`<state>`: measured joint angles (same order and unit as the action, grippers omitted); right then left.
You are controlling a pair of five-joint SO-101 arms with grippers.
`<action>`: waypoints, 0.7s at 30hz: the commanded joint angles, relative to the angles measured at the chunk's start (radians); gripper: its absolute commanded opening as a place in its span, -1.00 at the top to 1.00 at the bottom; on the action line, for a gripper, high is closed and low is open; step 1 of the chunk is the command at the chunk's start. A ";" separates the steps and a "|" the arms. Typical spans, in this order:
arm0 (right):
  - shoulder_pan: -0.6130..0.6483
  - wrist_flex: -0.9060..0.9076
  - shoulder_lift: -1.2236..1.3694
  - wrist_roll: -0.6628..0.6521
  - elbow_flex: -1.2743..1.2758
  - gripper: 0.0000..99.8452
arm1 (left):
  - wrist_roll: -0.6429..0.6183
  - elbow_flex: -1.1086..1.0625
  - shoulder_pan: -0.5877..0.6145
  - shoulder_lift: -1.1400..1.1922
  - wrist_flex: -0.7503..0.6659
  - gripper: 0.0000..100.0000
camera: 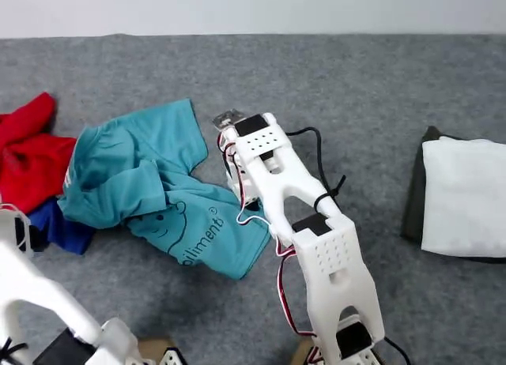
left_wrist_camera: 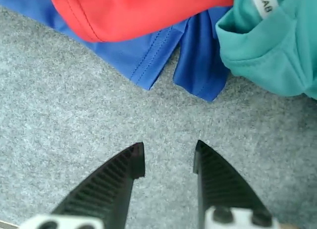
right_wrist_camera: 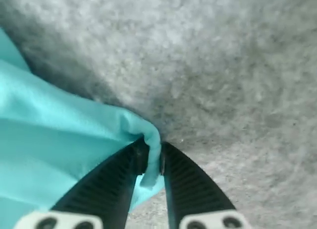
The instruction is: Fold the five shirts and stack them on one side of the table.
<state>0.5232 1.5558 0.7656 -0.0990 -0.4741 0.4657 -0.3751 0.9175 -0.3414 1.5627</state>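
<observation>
My right gripper is clenched on an edge of the teal shirt, which lies crumpled in the middle of the grey table. My left gripper is released, jaws apart over bare table, near the blue shirt lying under the red shirt. On my right side a folded white shirt sits on a dark shirt.

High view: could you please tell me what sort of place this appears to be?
Probably a robot test bench for cloth folding: a grey felt-covered table, a white robot arm, a crumpled teal shirt and a folded white shirt at one side.
</observation>
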 commanded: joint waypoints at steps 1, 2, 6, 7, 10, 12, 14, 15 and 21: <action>0.010 0.073 -0.081 -0.083 0.002 0.98 | -0.006 0.010 -0.005 -0.040 -0.015 0.66; 0.005 0.099 -0.108 -0.106 0.002 0.98 | -0.006 0.013 -0.005 -0.041 -0.015 0.66; -0.042 0.222 -0.245 -0.187 0.002 0.98 | -0.008 0.048 -0.005 -0.041 -0.003 0.66; -0.059 0.240 -0.282 -0.210 0.005 0.98 | -0.008 0.068 -0.005 -0.041 0.006 0.66; -0.128 0.242 -0.407 -0.270 0.009 0.98 | -0.008 0.140 -0.011 -0.041 0.046 0.66; -0.159 0.242 -0.481 -0.318 0.011 0.98 | -0.014 0.188 -0.037 -0.041 0.074 0.66; -0.173 0.242 -0.558 -0.359 0.043 0.98 | -0.058 0.242 -0.074 -0.040 0.103 0.66; -0.174 0.243 -0.598 -0.370 0.069 0.98 | -0.086 0.269 -0.095 -0.040 0.112 0.66; -0.168 0.240 -0.843 -0.387 0.361 0.98 | -0.229 0.398 -0.322 -0.025 0.098 0.66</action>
<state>0.3652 1.7538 0.0675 -0.4718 -0.2286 0.2954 -0.0437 0.7119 -0.3445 1.6701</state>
